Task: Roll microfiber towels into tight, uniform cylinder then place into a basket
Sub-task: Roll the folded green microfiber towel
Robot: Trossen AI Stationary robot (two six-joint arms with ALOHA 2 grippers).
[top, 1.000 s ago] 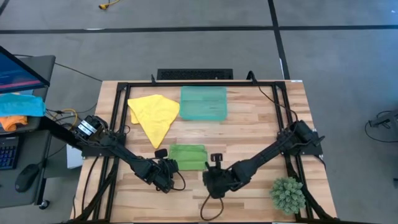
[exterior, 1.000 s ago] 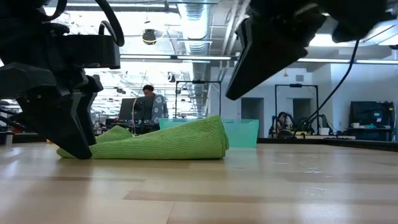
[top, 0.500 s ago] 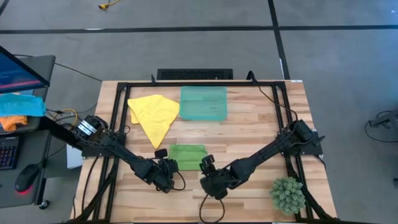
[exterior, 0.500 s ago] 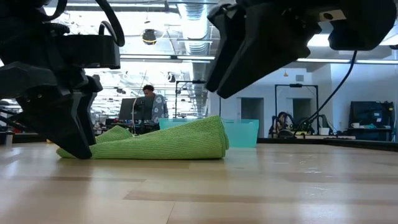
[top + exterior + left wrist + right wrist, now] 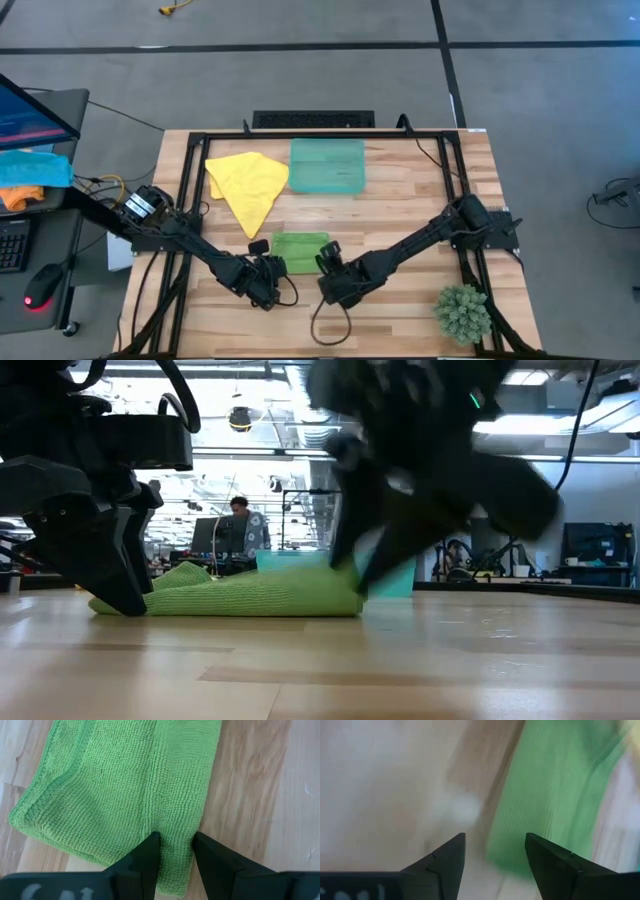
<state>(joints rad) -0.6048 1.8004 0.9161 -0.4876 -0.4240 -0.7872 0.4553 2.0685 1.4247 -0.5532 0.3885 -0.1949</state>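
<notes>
Light wooden slatted table carries everything. At its far edge sits the shallow translucent teal-green plastic basket, nothing in it that I can see, with the bright yellow microfiber towel lying crumpled just beside it.

The lime green microfiber towel lies nearer me, in the middle of the table: folded into a flat band, not a cylinder. Step in hand, as I judge it: rolling this towel, early stage.

My left gripper pinches the towel's near left corner, fingers closed on a ridge of cloth. My right gripper is spread wide, holding nothing, at the towel's right end; the low view shows it down at the cloth.

Next move, my estimate: right fingers must close on the matching right corner, level with the left, so both ends turn together and the roll stays even.
</notes>
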